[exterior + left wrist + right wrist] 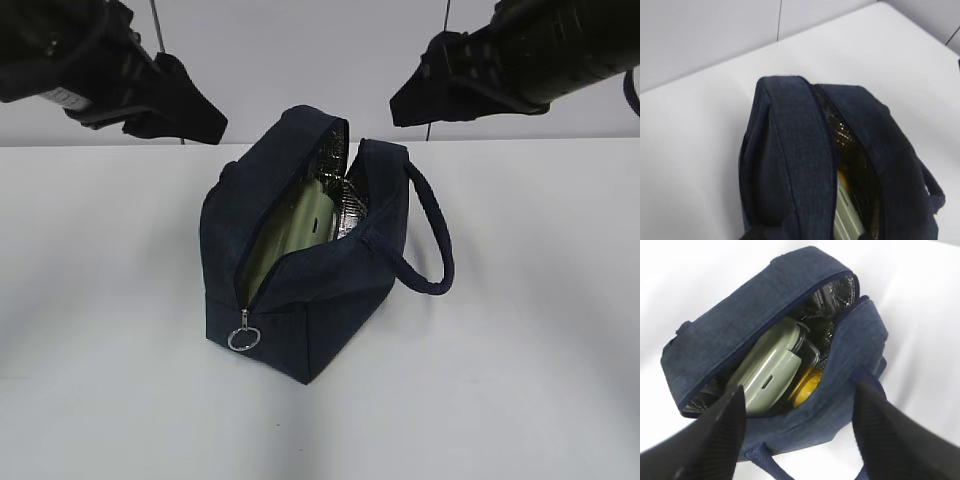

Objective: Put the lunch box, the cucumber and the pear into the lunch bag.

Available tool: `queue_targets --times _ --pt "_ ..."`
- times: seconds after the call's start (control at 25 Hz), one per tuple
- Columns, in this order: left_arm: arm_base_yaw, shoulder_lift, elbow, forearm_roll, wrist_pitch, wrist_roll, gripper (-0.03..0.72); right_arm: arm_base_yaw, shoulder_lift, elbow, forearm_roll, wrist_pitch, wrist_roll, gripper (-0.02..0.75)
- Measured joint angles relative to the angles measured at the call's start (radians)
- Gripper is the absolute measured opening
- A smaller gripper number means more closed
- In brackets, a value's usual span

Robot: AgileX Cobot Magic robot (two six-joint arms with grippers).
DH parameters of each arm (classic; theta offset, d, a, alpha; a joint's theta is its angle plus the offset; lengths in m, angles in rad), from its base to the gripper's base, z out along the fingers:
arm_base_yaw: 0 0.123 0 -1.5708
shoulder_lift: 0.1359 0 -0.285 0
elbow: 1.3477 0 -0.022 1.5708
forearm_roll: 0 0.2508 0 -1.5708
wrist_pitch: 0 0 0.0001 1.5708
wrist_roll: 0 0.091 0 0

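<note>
The navy lunch bag (pixel 320 310) stands in the middle of the white table with its top unzipped. The pale green lunch box (pixel 767 375) lies on its side inside it, with the yellow pear (pixel 807 385) tucked beside it. A dark green patch (pixel 823 333) past the box may be the cucumber; I cannot tell. My right gripper (pixel 800 389) hovers open above the bag's near wall, holding nothing. My left gripper (pixel 195 115) hangs high to the front left of the bag. Its jaws do not show in the left wrist view, which shows the bag (pixel 790 150), the box (pixel 847 220) and the pear (pixel 841 176).
The zipper's metal ring pull (pixel 244 338) hangs at the bag's front corner. One loop handle (pixel 435 240) sticks out to the right. The right gripper (pixel 430 95) is raised to the front right of the bag. A white wall stands behind the table (pixel 540 380).
</note>
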Motion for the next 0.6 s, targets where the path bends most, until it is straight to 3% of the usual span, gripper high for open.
queue_targets --times 0.16,0.36,0.6 --pt "0.000 -0.118 0.167 -0.101 -0.140 0.127 0.351 0.094 -0.124 0.172 0.098 -0.197 -0.144 0.490" --pt "0.000 -0.209 0.308 -0.133 -0.239 0.196 0.351 0.361 -0.202 0.398 0.362 -0.474 -0.453 0.482" --pt "0.000 -0.240 0.334 -0.138 -0.252 0.217 0.351 0.649 -0.144 0.545 0.436 -0.753 -0.556 0.482"
